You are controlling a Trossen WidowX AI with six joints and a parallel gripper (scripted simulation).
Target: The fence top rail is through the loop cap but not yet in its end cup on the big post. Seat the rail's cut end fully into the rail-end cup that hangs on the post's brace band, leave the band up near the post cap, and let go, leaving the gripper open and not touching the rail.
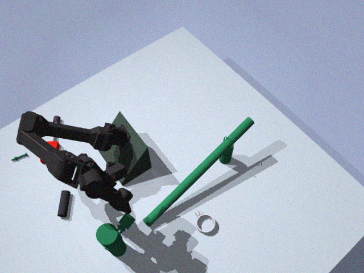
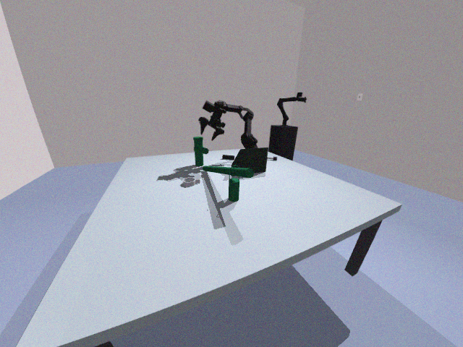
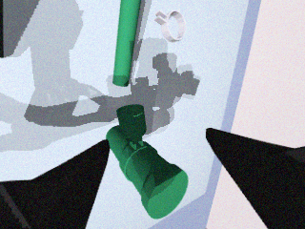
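rail [image 1: 197,172] end beside cup [image 1: 126,221] (apart) | ring [image 1: 206,223] nearby

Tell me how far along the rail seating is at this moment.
Done: the long green top rail passes through the wire loop cap on the short green post. In hand: nothing; the black gripper hangs open above the green rail-end cup on the big green post. Left: the rail's cut end lies apart from the cup, unseated.
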